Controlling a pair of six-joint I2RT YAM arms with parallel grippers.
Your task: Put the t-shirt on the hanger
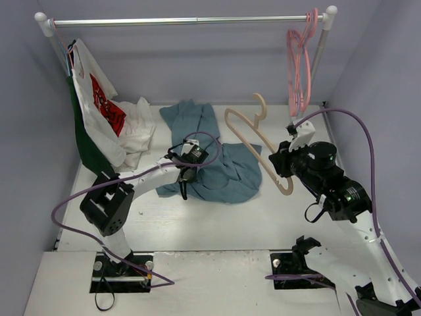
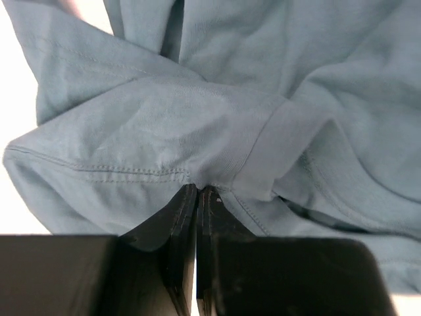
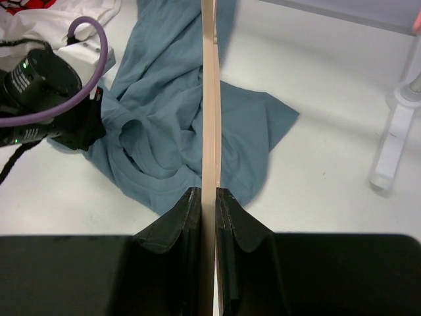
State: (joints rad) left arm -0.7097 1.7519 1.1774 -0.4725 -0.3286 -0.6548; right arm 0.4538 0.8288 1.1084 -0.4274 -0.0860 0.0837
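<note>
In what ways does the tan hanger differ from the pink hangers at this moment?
Colour: the tan hanger is beige; the pink hangers are pink.
Support: the tan hanger is clamped in the right pincer, while the pink hangers hang by their hooks from the rail.
Pose: the tan hanger is slanted, raised well above the table; the pink hangers hang straight down.
Shared: none carries any clothing.

Pink hangers point(image 1: 307, 66) on rail point(image 1: 191, 22) at right, white red-printed garment point(image 1: 131, 131) over dark green garment point(image 1: 84, 141) at left
</note>
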